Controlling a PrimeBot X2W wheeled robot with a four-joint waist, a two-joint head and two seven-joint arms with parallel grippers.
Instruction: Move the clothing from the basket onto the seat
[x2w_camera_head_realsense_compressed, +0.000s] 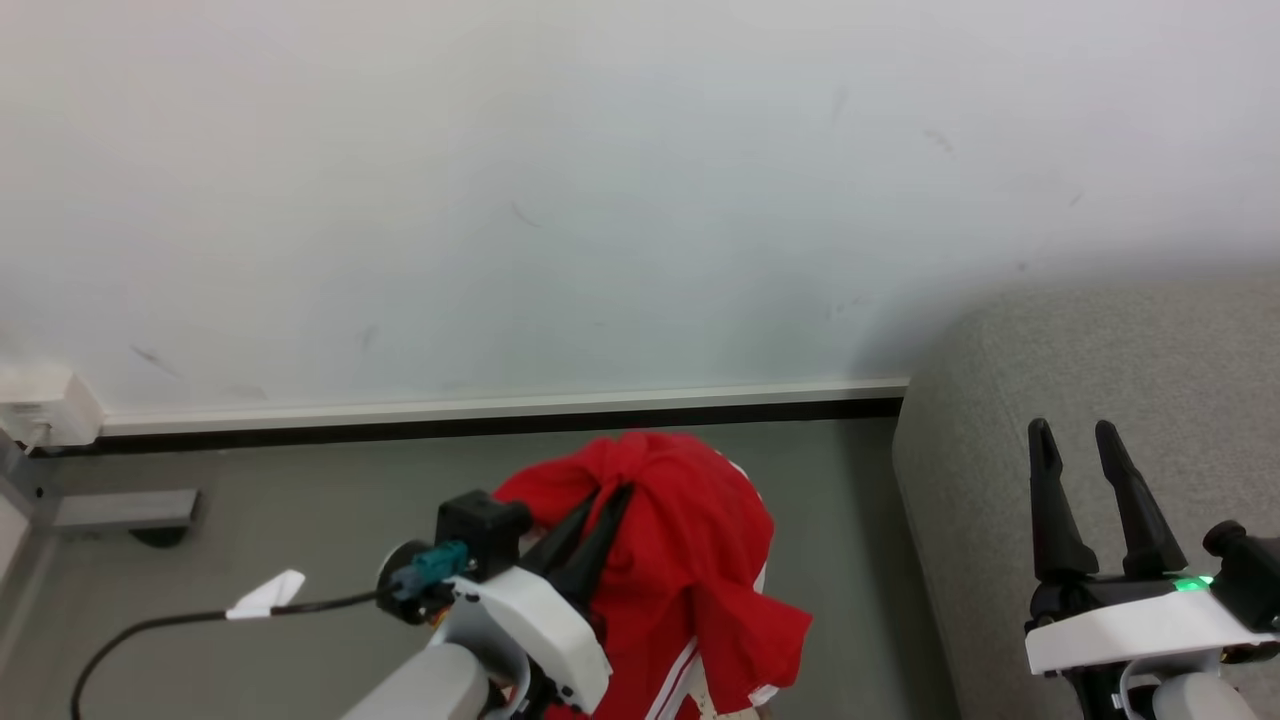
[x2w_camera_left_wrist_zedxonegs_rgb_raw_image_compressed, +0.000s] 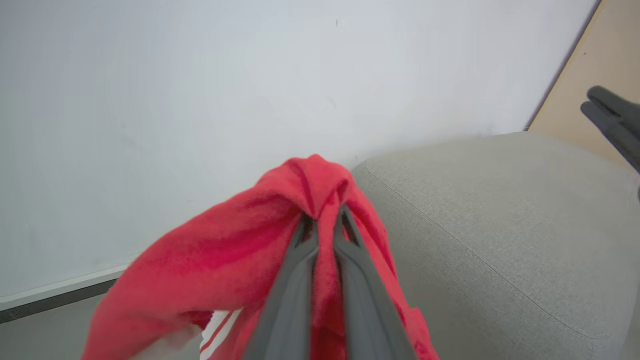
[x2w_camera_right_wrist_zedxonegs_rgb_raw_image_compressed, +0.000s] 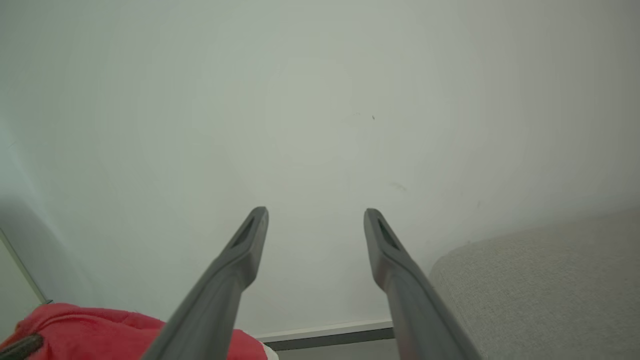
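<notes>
Above the floor, just left of the seat, we see the clothing, bright red with white stripes, bunched and hanging from our left claw, clamped tight on it, while our right claw gapes wide, empty.

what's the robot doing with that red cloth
The left end effector is shut on a bright red soft fabric garment with white stripes, holding it up beside the large light grey woven-fabric sofa. The right end effector hangs open and empty by the sofa. The garment is not on the sofa yet.
</notes>
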